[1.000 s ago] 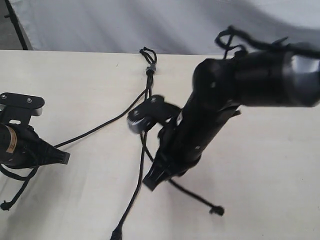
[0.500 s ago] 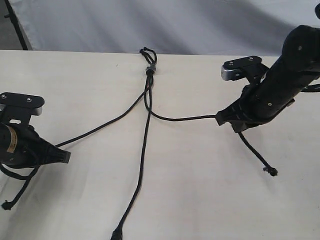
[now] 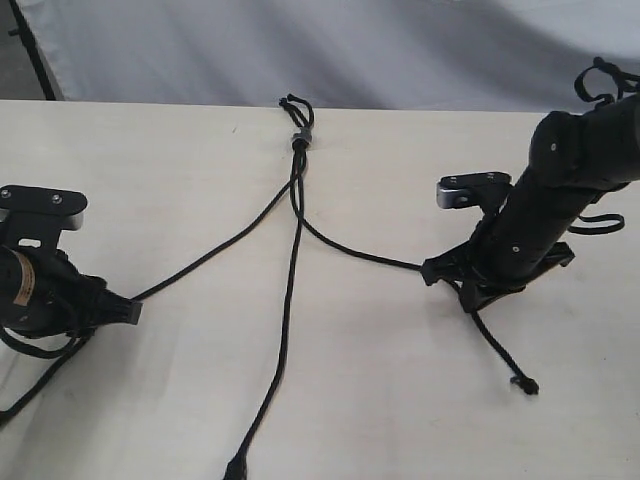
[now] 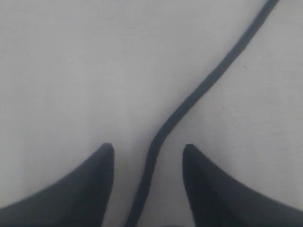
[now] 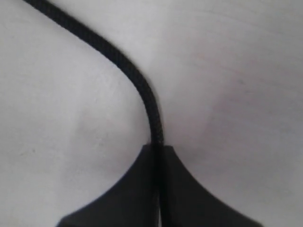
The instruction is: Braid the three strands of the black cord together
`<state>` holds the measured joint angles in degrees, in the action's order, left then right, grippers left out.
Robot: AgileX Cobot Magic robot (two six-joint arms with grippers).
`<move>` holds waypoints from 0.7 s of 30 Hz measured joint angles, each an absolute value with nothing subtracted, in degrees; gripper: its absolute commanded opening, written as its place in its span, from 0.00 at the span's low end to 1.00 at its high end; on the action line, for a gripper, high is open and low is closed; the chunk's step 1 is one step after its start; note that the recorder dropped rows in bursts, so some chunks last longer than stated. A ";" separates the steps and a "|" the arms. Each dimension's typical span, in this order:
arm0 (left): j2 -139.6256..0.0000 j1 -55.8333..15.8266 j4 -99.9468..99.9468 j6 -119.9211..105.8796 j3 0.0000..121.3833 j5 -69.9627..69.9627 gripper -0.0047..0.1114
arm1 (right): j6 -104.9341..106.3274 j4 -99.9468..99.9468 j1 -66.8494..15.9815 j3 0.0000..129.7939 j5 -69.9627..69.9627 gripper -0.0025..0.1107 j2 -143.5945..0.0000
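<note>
Open tabletop [image 3: 400,400] either side of middle strand [image 3: 288,300].

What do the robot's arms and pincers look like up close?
Both are matte black. The left arm bears a tan label and a silver-trimmed block; the right arm, screw-dotted, trails looped black cables. The fingers are black tapered wedges.

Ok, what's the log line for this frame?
stage: no braid yet below grey band | left gripper: open around left strand | right gripper: shut on right strand | middle strand: loose on table
</note>
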<state>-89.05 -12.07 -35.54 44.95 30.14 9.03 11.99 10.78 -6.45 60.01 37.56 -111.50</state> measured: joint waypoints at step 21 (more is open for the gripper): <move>-91.31 -40.41 -35.54 44.09 38.31 5.21 0.53 | 9.00 7.92 -6.45 61.11 37.69 0.62 -107.78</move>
